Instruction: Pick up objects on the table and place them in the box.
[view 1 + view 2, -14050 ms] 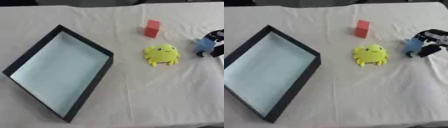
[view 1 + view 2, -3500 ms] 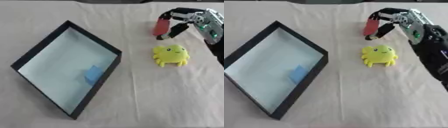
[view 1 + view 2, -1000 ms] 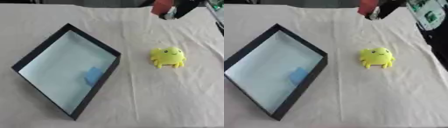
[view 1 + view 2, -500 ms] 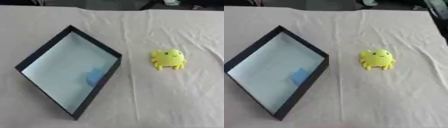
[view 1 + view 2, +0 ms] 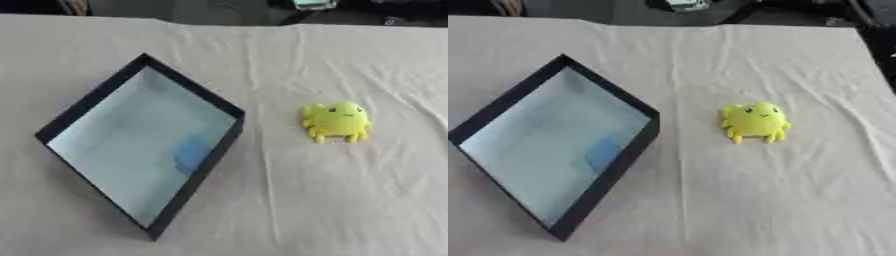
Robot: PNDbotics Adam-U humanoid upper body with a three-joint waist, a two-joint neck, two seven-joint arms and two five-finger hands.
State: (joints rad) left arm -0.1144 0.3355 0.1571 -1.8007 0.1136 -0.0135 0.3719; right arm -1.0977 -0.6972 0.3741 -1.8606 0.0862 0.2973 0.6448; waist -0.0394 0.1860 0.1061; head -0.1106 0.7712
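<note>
No hand is showing in either view, so which hand lies nearer the toy (image 5: 335, 121), and whether either is grasping anything, cannot be told. The toy is lying on the cloth (image 5: 350, 200), well apart from the box (image 5: 103, 95), right of it.
</note>
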